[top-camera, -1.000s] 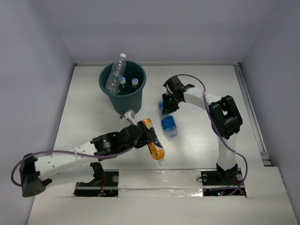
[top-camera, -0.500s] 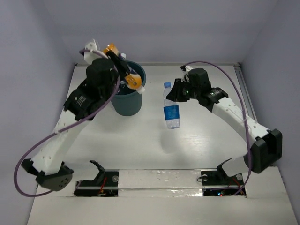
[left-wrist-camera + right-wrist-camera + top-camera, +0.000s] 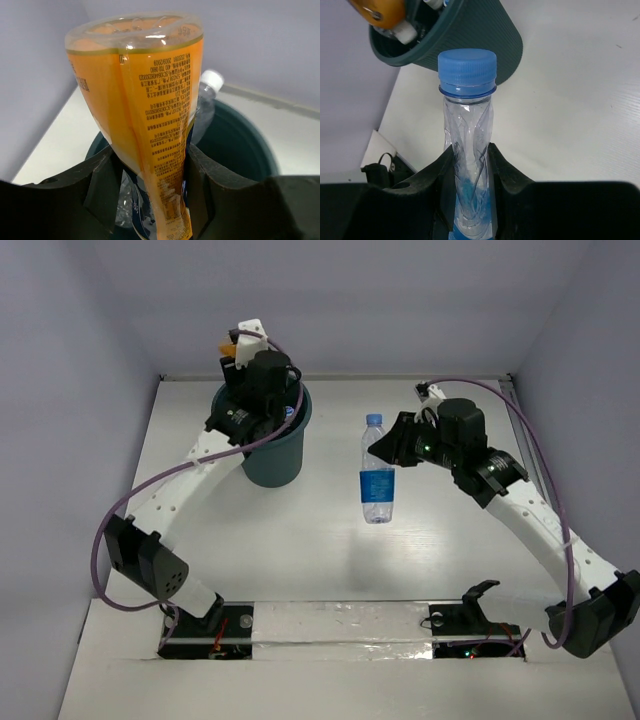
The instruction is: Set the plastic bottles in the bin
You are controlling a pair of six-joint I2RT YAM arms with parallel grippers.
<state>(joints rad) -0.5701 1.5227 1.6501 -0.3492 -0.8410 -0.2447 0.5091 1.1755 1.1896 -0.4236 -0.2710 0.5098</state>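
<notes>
The dark teal bin (image 3: 272, 462) stands at the back left. My left gripper (image 3: 256, 380) is shut on the orange-yellow bottle (image 3: 145, 100) and holds it right above the bin's mouth (image 3: 240, 135); only the bottle's end (image 3: 229, 343) shows from above. A clear bottle with a white cap (image 3: 212, 80) leans inside the bin, with others below it. My right gripper (image 3: 388, 450) is shut on a clear bottle with a blue label and cap (image 3: 377, 485), upright in the air at mid-table. In the right wrist view the jaws (image 3: 467, 180) squeeze its body below the cap (image 3: 467, 67).
The bin (image 3: 490, 35) lies ahead and to the left of the right-hand bottle, with the orange bottle (image 3: 375, 9) over its rim. White walls close the back and sides. The arm bases (image 3: 340, 625) sit on a rail at the near edge.
My left arm has carried the orange bottle from the near table up to above the bin. My right gripper has picked up the blue-labelled bottle and lifted it.
</notes>
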